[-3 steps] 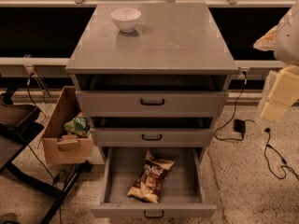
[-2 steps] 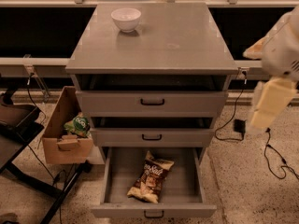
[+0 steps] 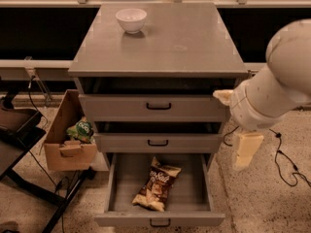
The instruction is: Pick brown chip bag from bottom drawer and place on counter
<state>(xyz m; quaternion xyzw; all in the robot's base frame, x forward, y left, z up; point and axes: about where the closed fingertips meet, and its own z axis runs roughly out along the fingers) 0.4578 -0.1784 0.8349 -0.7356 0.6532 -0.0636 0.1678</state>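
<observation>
The pincer (image 3: 247, 150) hangs off the right edge of the surface (image 3: 184, 47), below its front-right corner and level with the middle of the cabinet. It points down toward the floor beside the cabinet, and it carries nothing that can be seen. It is wide apart. The arm (image 3: 277, 91) behind it fills the right of the view, close by the right end of the upper drawers. The bottom drawer (image 3: 190, 191) is pulled fully out, so the opening step looks done. The bag (image 3: 158, 184) lies flat on the drawer floor, about midway between the side walls and toward the front, untouched and well apart from the pincer. The two upper drawers (image 3: 155, 107) are slightly ajar and do not cover the bag from above. On the surface only a white bowl (image 3: 131, 19) stands, near the far-left corner. A box (image 3: 63, 149) with a green bag (image 3: 81, 129) sits on the floor off the left edge. By my reading the task is at its start: the reach into the drawer, the grasp, the lift and the placing are all left to do.
</observation>
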